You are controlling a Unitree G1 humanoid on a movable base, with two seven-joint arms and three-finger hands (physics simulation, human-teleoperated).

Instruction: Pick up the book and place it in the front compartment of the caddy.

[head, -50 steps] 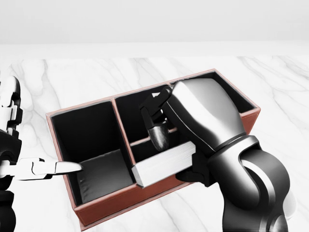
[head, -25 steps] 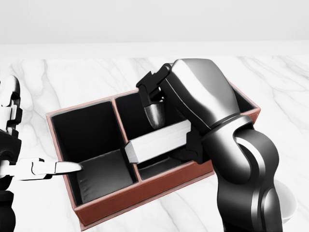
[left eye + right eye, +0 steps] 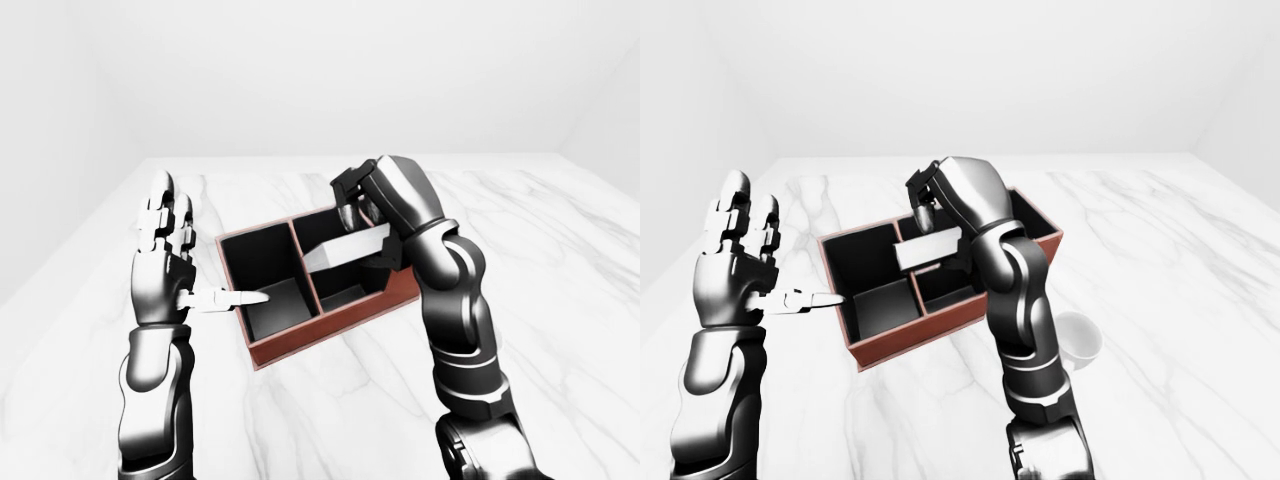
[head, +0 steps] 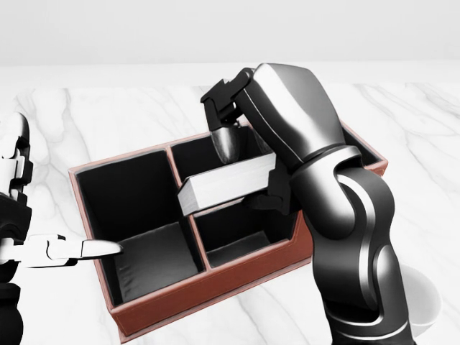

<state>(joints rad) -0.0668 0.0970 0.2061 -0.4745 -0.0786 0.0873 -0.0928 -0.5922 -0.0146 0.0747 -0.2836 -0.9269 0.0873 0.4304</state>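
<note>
The caddy [image 4: 208, 286] is a red-brown box with black compartments on the marble table. My right hand [image 4: 248, 176] is shut on the book [image 4: 226, 184], a flat volume showing its white page edges. The book hangs level above the caddy's middle divider, clear of the compartment floors. It partly hides the small compartment at the upper middle of the head view. My left hand [image 3: 200, 255] stands open at the caddy's left side, fingers upright. Its thumb [image 4: 97, 249] reaches over the left wall of the large left compartment.
A white bowl [image 3: 1077, 338] sits on the table right of the caddy, close to my right forearm. The marble table [image 4: 108, 118] stretches on all sides, with a pale wall beyond its far edge.
My right hand has moved the book back from above the caddy's front wall and carried it up and leftward in the head view. The left hand and the caddy have not moved.
</note>
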